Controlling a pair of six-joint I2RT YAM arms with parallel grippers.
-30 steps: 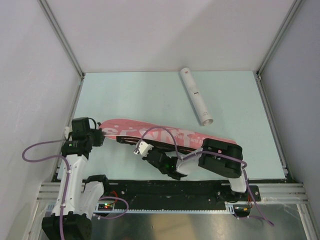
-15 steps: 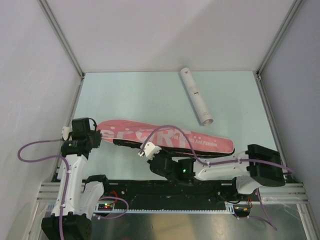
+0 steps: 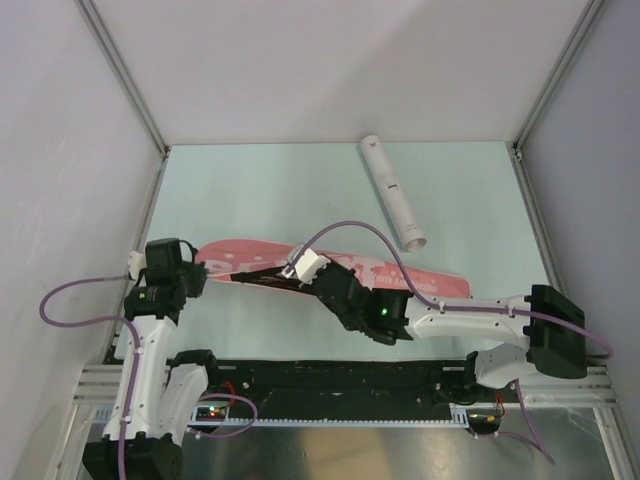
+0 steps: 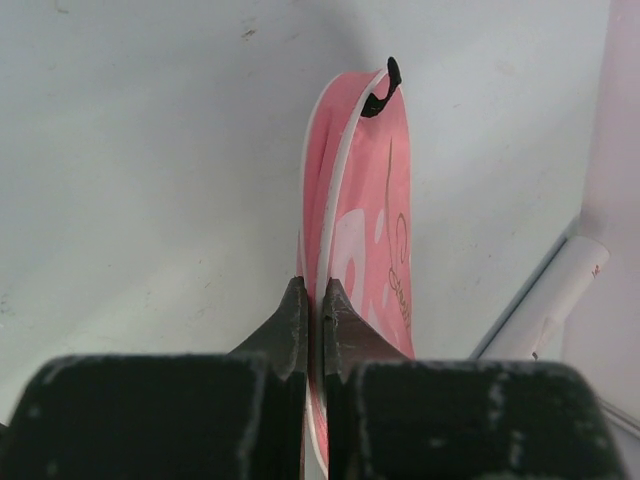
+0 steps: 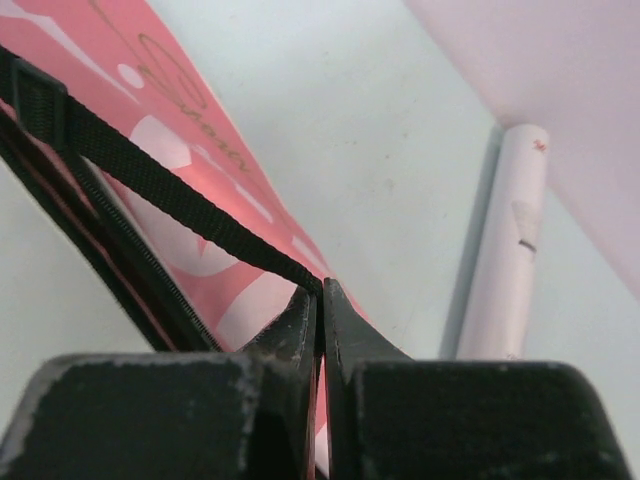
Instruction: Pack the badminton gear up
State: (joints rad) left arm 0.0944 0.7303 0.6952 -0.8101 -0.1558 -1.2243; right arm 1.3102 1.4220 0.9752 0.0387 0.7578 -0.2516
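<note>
The pink racket-shaped bag (image 3: 420, 282) lies across the near half of the table, lettered side up. My left gripper (image 3: 198, 270) is shut on the rim of its left end; in the left wrist view the bag (image 4: 365, 200) stands on edge between the jaws of the left gripper (image 4: 312, 292). My right gripper (image 3: 295, 272) is shut on the black strap (image 5: 150, 172) above the bag (image 5: 190, 205), with its tips (image 5: 320, 290) pinching it. The long white tube (image 3: 393, 192) lies further back, to the right. Rackets and shuttlecocks are out of view.
The tube also shows at the right of the left wrist view (image 4: 555, 300) and of the right wrist view (image 5: 505, 250). Grey walls with metal rails (image 3: 130, 90) close the table on three sides. The arms' black base rail (image 3: 330, 375) runs along the near edge.
My right arm has stretched out to the right, and its gripper has moved away from the near edge, over the bag, with the strap. The bag has shifted slightly. The left gripper holds its place.
</note>
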